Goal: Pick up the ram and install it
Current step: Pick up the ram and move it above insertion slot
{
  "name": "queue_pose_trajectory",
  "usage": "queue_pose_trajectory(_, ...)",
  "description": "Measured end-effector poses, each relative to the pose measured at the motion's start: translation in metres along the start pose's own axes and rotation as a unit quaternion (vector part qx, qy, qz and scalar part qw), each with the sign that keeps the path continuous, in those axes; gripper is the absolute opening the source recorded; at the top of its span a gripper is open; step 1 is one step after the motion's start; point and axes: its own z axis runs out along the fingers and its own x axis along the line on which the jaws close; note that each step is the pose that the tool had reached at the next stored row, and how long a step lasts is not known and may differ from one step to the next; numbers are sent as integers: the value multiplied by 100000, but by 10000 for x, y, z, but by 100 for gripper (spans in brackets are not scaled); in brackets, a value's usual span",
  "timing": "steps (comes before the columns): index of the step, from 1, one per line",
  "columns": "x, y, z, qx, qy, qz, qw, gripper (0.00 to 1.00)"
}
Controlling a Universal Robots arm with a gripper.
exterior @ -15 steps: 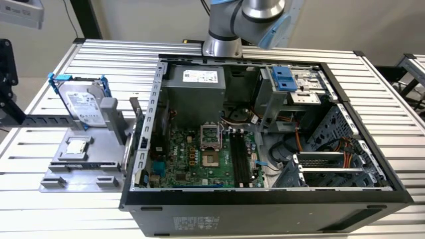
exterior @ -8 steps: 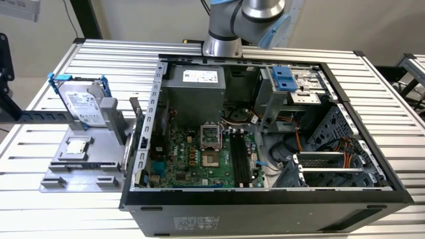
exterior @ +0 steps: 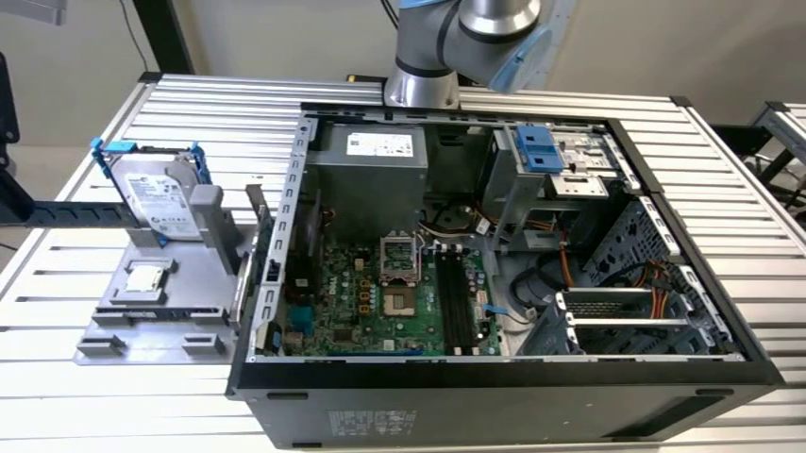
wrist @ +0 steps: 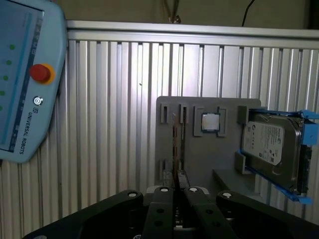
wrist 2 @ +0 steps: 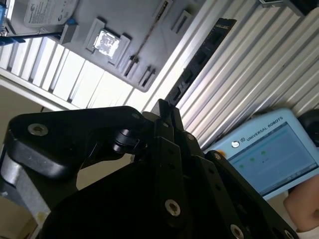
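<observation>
In both wrist views my gripper (wrist 2: 167, 112) (wrist: 175, 188) is shut on the ram (wrist 2: 199, 62), a long dark stick reaching out from between the fingers. In the first wrist view the ram (wrist: 175, 149) appears edge-on as a thin brownish line. It hangs in the air above the slatted table, higher than the grey holder (wrist: 199, 159). In the exterior view the arm (exterior: 435, 57) rises out of the picture behind the open computer case (exterior: 504, 387). The motherboard's black slots (exterior: 456, 304) lie inside the case.
On the grey holder (exterior: 164, 293), at the exterior view's left, stand a silver hard drive in a blue frame (exterior: 164, 198) (wrist: 271, 144) and a small square chip (exterior: 147, 276) (wrist: 210, 122). A blue teach pendant (wrist: 25, 79) (wrist 2: 269, 149) is close by, with a person's hand (wrist 2: 304, 209) at it.
</observation>
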Motion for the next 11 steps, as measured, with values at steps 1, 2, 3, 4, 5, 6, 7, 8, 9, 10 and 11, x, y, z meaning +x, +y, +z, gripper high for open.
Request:
queue_pose_trajectory(1, 0, 0, 0, 1, -1, -1, 100000, 0)
queue_pose_trajectory(2, 0, 0, 0, 4, -3, -1, 100000, 0)
queue_pose_trajectory(3, 0, 0, 0, 4, -2, 1, 100000, 0)
queue_pose_trajectory(4, 0, 0, 0, 0, 1, 1, 100000, 0)
queue_pose_trajectory(5, 0, 0, -1, -1, 3, -2, 100000, 0)
queue_pose_trajectory(6, 0, 0, -1, -2, 4, -6, 100000, 0)
queue_pose_trajectory(7, 0, 0, -1, 0, 3, -3, 100000, 0)
queue_pose_trajectory(8, 0, 0, -1, 1, 3, -4, 100000, 0)
queue_pose_trajectory(9, 0, -1, 0, 3, 1, -5, 100000, 0)
queue_pose_trajectory(10, 1, -9, -2, -9, 10, -8, 100000, 0)
queue_pose_trajectory(11, 1, -19, -1, -7, 8, -6, 100000, 0)
